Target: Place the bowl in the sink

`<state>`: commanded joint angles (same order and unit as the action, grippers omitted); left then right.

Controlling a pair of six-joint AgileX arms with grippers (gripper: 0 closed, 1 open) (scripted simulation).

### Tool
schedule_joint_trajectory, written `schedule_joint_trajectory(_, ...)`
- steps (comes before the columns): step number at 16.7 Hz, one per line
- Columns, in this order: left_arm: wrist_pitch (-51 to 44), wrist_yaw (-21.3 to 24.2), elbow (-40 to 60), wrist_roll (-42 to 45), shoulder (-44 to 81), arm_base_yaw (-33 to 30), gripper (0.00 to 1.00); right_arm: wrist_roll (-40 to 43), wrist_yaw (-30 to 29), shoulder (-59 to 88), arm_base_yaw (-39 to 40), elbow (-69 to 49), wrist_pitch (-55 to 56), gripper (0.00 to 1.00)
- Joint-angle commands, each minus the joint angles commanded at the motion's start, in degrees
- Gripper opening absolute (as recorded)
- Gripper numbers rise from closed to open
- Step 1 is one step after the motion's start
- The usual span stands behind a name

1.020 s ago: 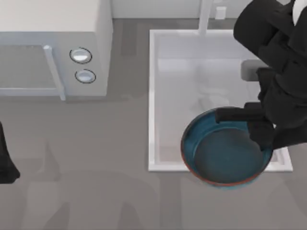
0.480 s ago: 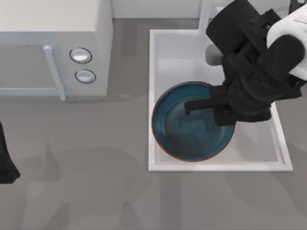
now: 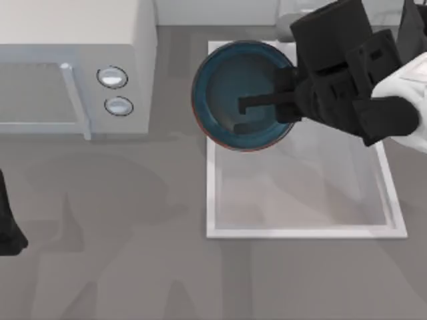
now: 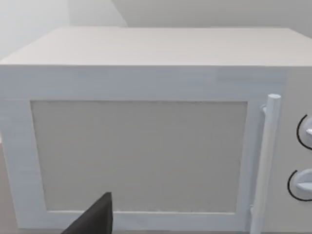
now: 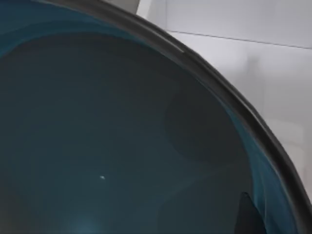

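The teal-blue bowl [image 3: 230,80] with its reddish-brown rim sits over the back left corner of the white sink [image 3: 300,232], overlapping the sink's left and back rims. My right gripper [image 3: 267,107] is shut on the bowl's right side, with one dark finger reaching across the inside. In the right wrist view the bowl's dark inside [image 5: 107,146] lies close under the camera, with the white sink wall [image 5: 243,53] beyond its rim. I cannot tell whether the bowl touches the sink rim. My left arm [image 3: 8,223] stays parked at the table's left edge.
A white microwave [image 3: 73,67] with two round knobs [image 3: 112,77] stands at the back left, close to the bowl's left side. Its door and handle [image 4: 265,161] face the left wrist camera. Grey tabletop [image 3: 133,253] spreads across the front.
My right gripper has carried the bowl from the sink's front right edge leftward and toward the back, to the sink's back left corner. The left arm has not moved.
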<state>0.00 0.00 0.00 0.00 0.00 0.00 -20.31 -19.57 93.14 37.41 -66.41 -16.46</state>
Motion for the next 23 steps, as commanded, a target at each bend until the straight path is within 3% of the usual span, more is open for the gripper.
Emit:
schedule_joint_trajectory(13, 0.0, 0.0, 0.0, 0.0, 0.0, 0.0, 1.0, 16.5, -17.7, 0.1, -0.9, 21.3, 60.4, 0.0)
schedule_joint_trajectory(17, 0.0, 0.0, 0.0, 0.0, 0.0, 0.0, 1.0, 19.1, -19.2, -1.3, -0.2, 25.7, 66.8, 0.0)
schedule_joint_trajectory(23, 0.0, 0.0, 0.0, 0.0, 0.0, 0.0, 1.0, 19.0, -19.1, -1.0, -0.3, 25.7, 66.9, 0.0)
